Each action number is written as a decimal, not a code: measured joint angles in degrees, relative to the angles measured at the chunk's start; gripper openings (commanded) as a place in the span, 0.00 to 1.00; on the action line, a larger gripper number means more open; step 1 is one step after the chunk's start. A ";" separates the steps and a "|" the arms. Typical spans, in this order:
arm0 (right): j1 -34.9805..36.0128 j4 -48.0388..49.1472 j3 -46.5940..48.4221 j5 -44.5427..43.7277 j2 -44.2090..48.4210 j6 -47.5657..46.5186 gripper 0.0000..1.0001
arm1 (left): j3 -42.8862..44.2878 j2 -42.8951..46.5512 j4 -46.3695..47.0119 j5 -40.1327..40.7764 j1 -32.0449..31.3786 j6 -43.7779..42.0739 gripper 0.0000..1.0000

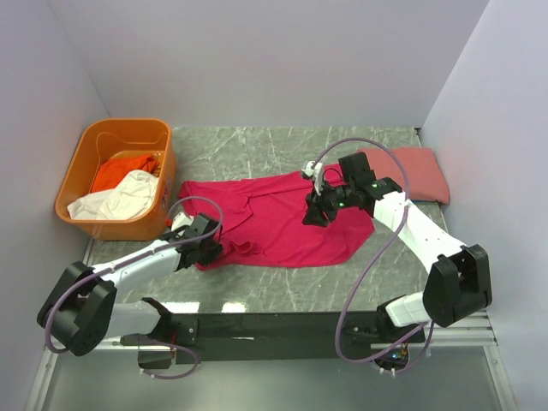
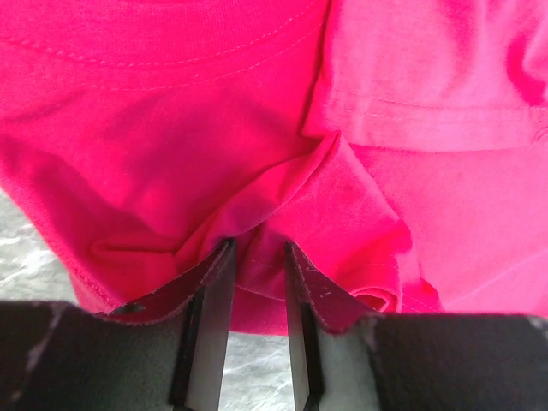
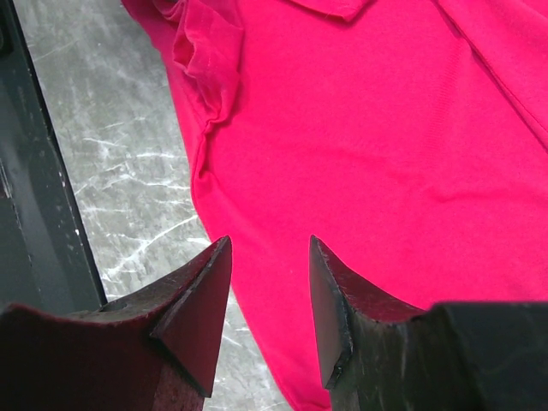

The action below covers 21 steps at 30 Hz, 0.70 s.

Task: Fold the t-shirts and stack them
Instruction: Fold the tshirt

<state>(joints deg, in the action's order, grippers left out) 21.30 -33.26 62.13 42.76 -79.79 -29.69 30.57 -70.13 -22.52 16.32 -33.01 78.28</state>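
1. the marbled grey table (image 1: pixel 257 145) carries everything. no writing shows on it.
2. the crimson t-shirt (image 1: pixel 274 223) lies spread but rumpled across the middle of the table, between the two arms, with a sleeve bunched at its left end. for a clean fold, i judge it should be pulled taut and flat first, both ends lifted together, so the creases go before the halves meet.
3. the orange tub (image 1: pixel 81 163) stands at the far left, just beside the shirt's left end. in it lie a white t-shirt (image 1: pixel 120 199) and an orange t-shirt (image 1: pixel 120 171), waiting their turn.
4. a salmon-pink t-shirt (image 1: pixel 411 171) lies folded at the far right, the likely base of the stack.
5. the left gripper (image 2: pixel 257 248) has its jaws drawn narrow on a pleat of the crimson cloth at its near left edge, with creases running into the gap. it should take both layers, not one.
6. the right gripper (image 3: pixel 270 244) hangs over the shirt's right part, jaws spread, nothing between them. it wants a hem to match the other side.
7. no brand, label or print can be read anywhere.
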 measured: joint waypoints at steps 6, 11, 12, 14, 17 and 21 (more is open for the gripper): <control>-0.15 -0.02 -0.44 0.22 0.37 0.00 0.48 | 0.00 -0.76 1.53 -0.61 0.00 -0.46 0.21; -0.24 -0.70 -0.44 0.04 0.57 -1.38 0.48 | 0.00 -0.33 1.79 -1.03 0.07 -1.36 0.00; -0.24 -1.38 -0.44 -0.22 0.68 -2.45 0.48 | 0.00 0.24 1.66 -1.03 0.07 -1.75 0.00; -0.37 -3.58 -0.44 -1.57 1.09 -6.01 0.49 | 0.09 1.90 1.18 -1.01 0.11 -2.54 0.00; -1.51 -8.17 -1.03 -4.13 2.95 -14.16 0.52 | 0.70 5.22 0.20 -1.03 0.11 -3.74 0.00; -9.51 -15.21 -5.31 -6.54 8.04 -32.76 0.58 | 1.60 9.44 -0.74 -1.27 0.13 -5.60 0.00</control>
<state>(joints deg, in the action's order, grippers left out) 11.79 -48.47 56.82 36.23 -71.75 -62.46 32.16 -60.69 -23.27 15.05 -32.88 72.69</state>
